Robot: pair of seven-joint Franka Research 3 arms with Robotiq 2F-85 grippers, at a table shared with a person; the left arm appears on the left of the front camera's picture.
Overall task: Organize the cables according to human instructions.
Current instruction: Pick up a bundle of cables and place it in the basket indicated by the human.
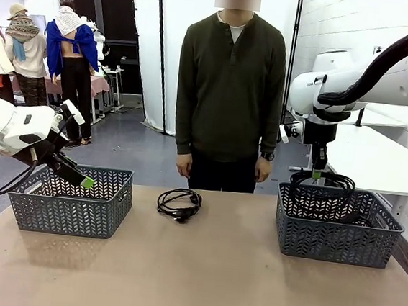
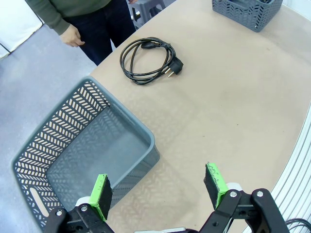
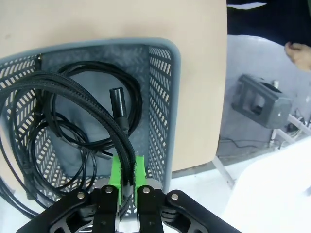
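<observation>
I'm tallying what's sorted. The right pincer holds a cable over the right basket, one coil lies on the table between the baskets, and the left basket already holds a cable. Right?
No: the left basket has no cable in it; the left wrist view shows its bare floor. The right pincer does hold a cable over the right basket, and one coil lies on the table.

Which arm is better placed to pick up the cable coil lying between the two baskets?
Probably left. The left gripper is open and empty over the left basket's edge; the right gripper is shut on another cable over the right basket.
</observation>
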